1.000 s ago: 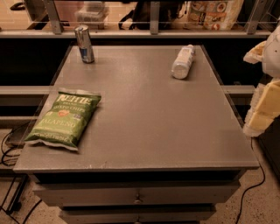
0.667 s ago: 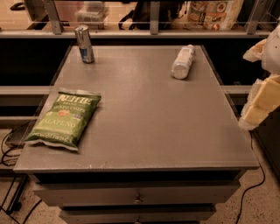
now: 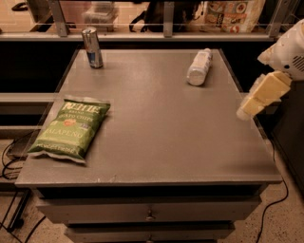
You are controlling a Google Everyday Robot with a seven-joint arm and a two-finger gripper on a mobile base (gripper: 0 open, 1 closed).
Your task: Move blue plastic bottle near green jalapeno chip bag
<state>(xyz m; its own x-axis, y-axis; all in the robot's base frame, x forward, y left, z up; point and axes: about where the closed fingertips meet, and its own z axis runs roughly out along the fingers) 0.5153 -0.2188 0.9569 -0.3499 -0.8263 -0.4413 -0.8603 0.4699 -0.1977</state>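
Note:
The blue plastic bottle (image 3: 199, 67) lies on its side at the far right of the grey table (image 3: 156, 128), white cap pointing away. The green jalapeno chip bag (image 3: 72, 126) lies flat at the near left of the table. My gripper (image 3: 259, 98) hangs at the right edge of the table, above its right rim, nearer than the bottle and well apart from it. It holds nothing that I can see.
A slim silver-and-blue can (image 3: 92, 48) stands upright at the far left corner. A railing and shelves with packaged goods (image 3: 232, 14) run behind the table. Drawers sit under the table's front edge. Cables lie on the floor at both sides.
My gripper has moved a little left, toward the table's right edge. The bottle, bag and can have not moved.

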